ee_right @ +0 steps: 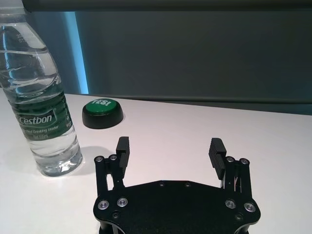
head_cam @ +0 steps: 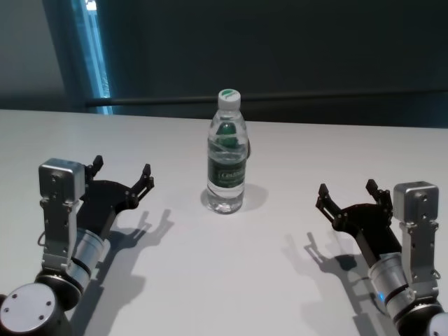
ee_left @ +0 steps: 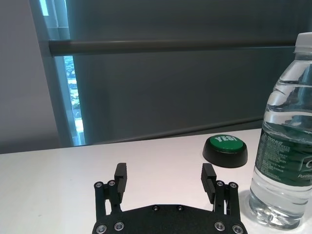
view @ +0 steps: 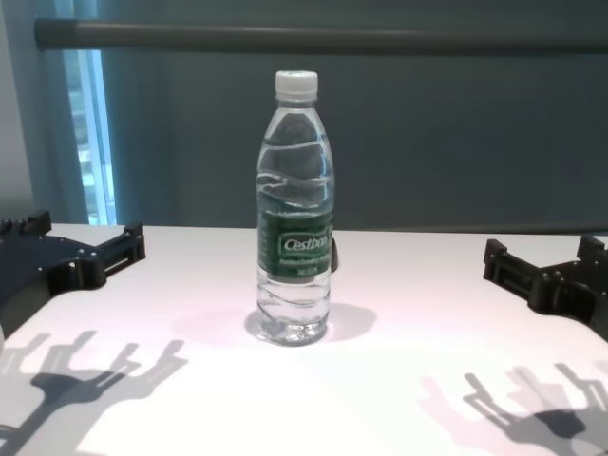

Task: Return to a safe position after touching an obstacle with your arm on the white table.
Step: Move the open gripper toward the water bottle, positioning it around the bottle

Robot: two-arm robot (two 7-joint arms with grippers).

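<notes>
The obstacle, a clear water bottle with a white cap and dark green label, stands upright in the middle of the white table. It also shows in the chest view and both wrist views. My left gripper hovers open to the bottle's left, well apart from it, with nothing between its fingers. My right gripper hangs open to the bottle's right, also apart and empty. Both point toward the table's far side.
A green-topped button in a black base sits on the table behind the bottle, also seen in the right wrist view. A dark wall with a horizontal rail runs beyond the table's far edge.
</notes>
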